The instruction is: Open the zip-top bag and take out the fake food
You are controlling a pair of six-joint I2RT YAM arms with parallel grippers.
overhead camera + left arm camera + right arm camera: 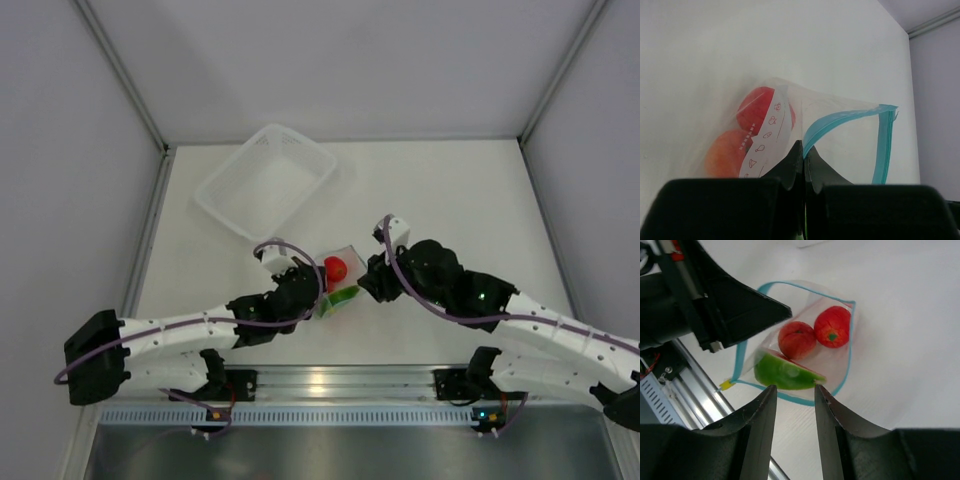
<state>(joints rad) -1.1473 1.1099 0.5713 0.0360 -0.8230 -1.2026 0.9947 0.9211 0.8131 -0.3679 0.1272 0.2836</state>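
The clear zip-top bag (340, 282) with a light blue zip strip (840, 121) lies on the table between my arms. Its mouth is open (790, 340). Inside lie the watermelon wedge (785, 374), a red tomato-like ball (833, 333) and an orange-peach fruit (796, 339). My left gripper (804, 150) is shut on the zip strip of the bag and holds one lip up. My right gripper (795, 389) is open just above the near lip of the bag, by the watermelon wedge, touching nothing. In the top view the left gripper (312, 290) and the right gripper (366, 280) flank the bag.
A white mesh-sided basket (266, 182) stands at the back left of the table. A metal rail (330, 385) runs along the near edge. Grey walls close the table on three sides.
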